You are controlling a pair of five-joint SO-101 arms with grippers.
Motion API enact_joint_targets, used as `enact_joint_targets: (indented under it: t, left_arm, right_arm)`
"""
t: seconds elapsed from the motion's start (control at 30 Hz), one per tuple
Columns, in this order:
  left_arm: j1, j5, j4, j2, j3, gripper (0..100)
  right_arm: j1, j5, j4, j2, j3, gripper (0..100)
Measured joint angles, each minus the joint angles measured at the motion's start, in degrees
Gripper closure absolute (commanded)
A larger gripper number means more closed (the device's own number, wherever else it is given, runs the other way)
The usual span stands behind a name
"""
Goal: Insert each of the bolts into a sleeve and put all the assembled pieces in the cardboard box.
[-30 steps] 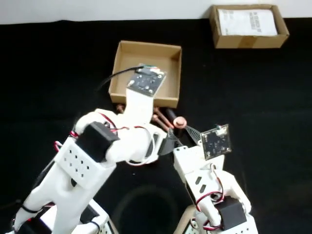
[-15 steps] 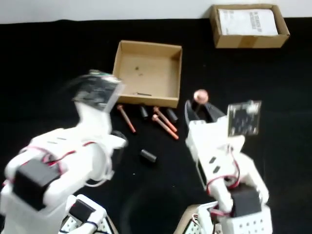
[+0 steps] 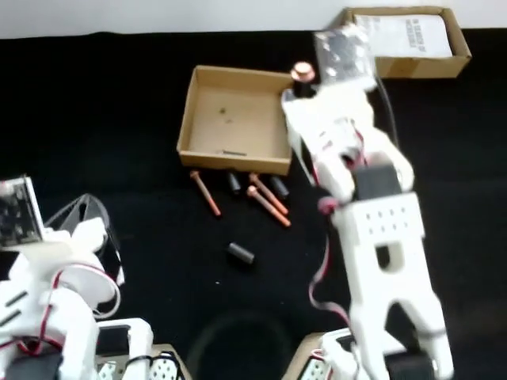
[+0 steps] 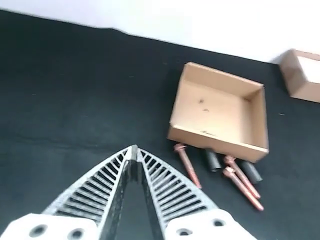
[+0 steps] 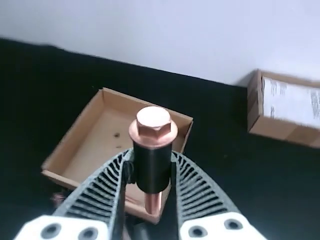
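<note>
My right gripper (image 3: 303,89) is shut on a black sleeve with a copper bolt (image 3: 302,74) through it, held upright over the right rim of the open cardboard box (image 3: 230,163). In the right wrist view the sleeved bolt (image 5: 152,156) sits between the fingers of that gripper (image 5: 151,167), with the box (image 5: 107,131) behind and below. Three loose bolts (image 3: 205,193) (image 3: 268,201) and two sleeves (image 3: 234,183) (image 3: 277,187) lie just in front of the box; another sleeve (image 3: 240,253) lies nearer. My left gripper (image 3: 85,201) (image 4: 132,149) is shut and empty at the near left.
A second, smaller cardboard box (image 3: 405,41) with a printed sheet in it stands at the far right. The black table (image 3: 119,103) has free room left of the open box and between the arms.
The right arm has swung from the table's middle up to the box's right rim with the sleeved bolt. The left arm has drawn back from the box to the near left.
</note>
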Motion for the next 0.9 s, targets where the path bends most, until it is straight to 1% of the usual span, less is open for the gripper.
enact_joint_targets:
  t: [0.23, 0.33, 0.5, 0.63, 0.73, 0.83, 0.9]
  left_arm:
    - [-4.92, -0.09, -7.03, -20.57, 22.68, 99]
    - [-6.68, -0.09, -9.14, -21.45, 28.22, 99]
    - [-8.62, 0.0, -9.93, -22.07, 34.9, 99]
    - [-9.85, 0.0, -13.71, -22.15, 42.9, 99]
    - [-13.8, 0.44, -21.45, -22.15, 50.64, 99]
    - [-18.37, 2.99, -31.3, -22.15, 58.73, 99]
    - [-19.78, 5.45, -36.57, -21.98, 60.66, 99]
  right_arm:
    - [-1.49, 14.07, 0.0, 17.76, -15.03, 99.1]
    - [-2.9, 19.43, 0.0, 24.18, -18.73, 99.1]
    - [-4.66, 29.8, 0.0, 33.05, -21.98, 99.1]
    - [-5.71, 38.68, 0.0, 39.3, -25.14, 99.1]
    - [-5.98, 42.55, -0.18, 44.66, -27.69, 99.1]
    - [-5.98, 43.6, -0.35, 50.37, -30.77, 99.1]
    - [-5.98, 43.87, -0.35, 54.07, -32.97, 99.1]
